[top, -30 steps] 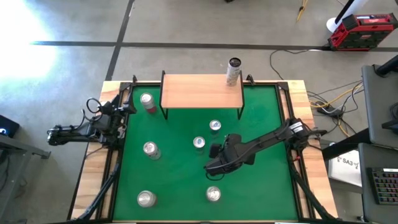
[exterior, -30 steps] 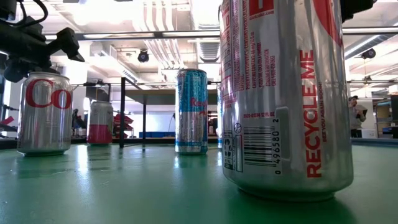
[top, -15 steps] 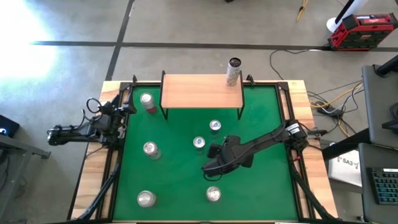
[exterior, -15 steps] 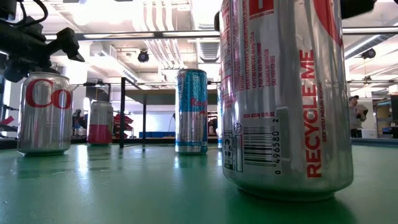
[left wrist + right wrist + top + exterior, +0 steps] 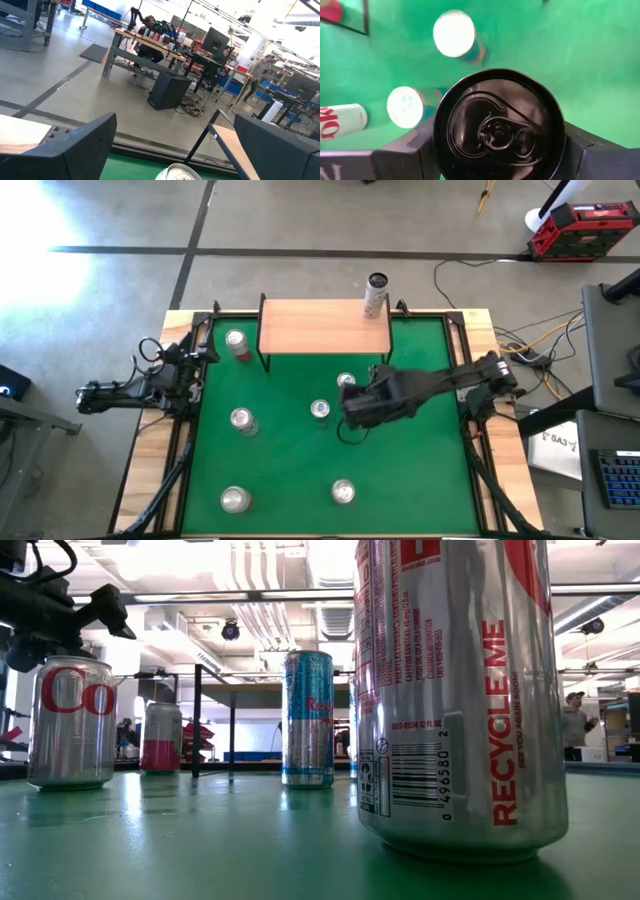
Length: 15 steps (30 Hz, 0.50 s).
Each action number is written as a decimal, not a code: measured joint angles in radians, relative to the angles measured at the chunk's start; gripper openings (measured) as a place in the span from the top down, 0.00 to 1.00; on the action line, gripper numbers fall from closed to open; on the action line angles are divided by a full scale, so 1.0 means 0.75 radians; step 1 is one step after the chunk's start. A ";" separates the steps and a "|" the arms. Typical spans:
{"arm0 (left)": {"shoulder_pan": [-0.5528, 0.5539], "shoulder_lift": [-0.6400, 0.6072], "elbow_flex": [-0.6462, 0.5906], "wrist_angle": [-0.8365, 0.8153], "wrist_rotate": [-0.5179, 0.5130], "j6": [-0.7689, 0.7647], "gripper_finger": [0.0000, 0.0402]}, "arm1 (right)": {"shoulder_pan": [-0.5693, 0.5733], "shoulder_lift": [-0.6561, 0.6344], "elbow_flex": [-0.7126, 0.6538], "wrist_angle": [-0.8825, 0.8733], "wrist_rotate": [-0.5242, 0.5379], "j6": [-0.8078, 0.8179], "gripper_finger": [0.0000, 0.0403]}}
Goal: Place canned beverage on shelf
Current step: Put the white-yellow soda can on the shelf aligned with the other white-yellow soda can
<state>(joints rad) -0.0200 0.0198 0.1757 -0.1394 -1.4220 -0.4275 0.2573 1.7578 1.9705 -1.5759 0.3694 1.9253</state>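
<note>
My right gripper (image 5: 362, 410) is shut on a black can (image 5: 499, 125) above the middle of the green table, near the front of the shelf (image 5: 325, 326), a wooden top on black legs. A silver can (image 5: 376, 294) stands at the shelf's far right corner. My left gripper (image 5: 197, 360) waits open at the table's left edge beside a can with a red base (image 5: 237, 343), whose top shows between the fingers in the left wrist view (image 5: 182, 173). My right gripper pinches the black can's side wall just below its top rim (image 5: 445, 150) between its two fingers (image 5: 412, 150), one on each opposite side. The fingers come from above, pointing down. The can stands upright, top up, lifted clear of the table.
Several more cans stand on the green mat: two close below my right gripper (image 5: 320, 410) (image 5: 346, 383), one at the left (image 5: 241, 420), two near the front edge (image 5: 235, 500) (image 5: 343, 492). The front right one fills the low view (image 5: 455, 690).
My right gripper has risen and gone from near the front right can toward the table's far edge and the shelf. Its dark shape has left the top of the low view. The cans on the mat have stayed in place.
</note>
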 joint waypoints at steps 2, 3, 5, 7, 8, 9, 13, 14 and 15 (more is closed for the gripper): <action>0.000 0.000 0.000 0.000 0.000 0.000 0.03 | -0.034 -0.035 0.000 0.002 0.001 -0.081 0.40; 0.000 0.000 0.000 0.000 0.000 0.000 0.03 | -0.050 -0.053 -0.001 0.004 0.007 -0.119 0.40; 0.000 0.000 0.000 0.000 0.000 0.000 0.03 | -0.083 -0.086 -0.001 0.004 0.020 -0.199 0.40; 0.000 0.000 0.000 -0.001 0.000 0.000 0.03 | -0.118 -0.124 -0.001 0.005 0.037 -0.277 0.40; 0.000 0.000 0.000 0.000 0.000 0.000 0.03 | -0.138 -0.143 -0.001 0.004 0.049 -0.315 0.40; 0.000 0.000 0.000 0.000 0.000 0.000 0.03 | -0.157 -0.161 -0.001 0.003 0.066 -0.352 0.40; 0.000 0.000 0.000 0.000 0.000 0.000 0.03 | -0.230 -0.212 -0.001 0.004 0.112 -0.504 0.40; 0.000 0.000 0.000 0.000 0.000 0.000 0.03 | -0.248 -0.222 -0.001 0.004 0.125 -0.542 0.40; 0.000 0.000 0.000 0.000 0.000 0.000 0.03 | -0.265 -0.229 -0.001 0.004 0.132 -0.576 0.40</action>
<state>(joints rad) -0.0200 0.0200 0.1757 -0.1395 -1.4216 -0.4274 0.0583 1.5861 1.9697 -1.5728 0.4683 1.4935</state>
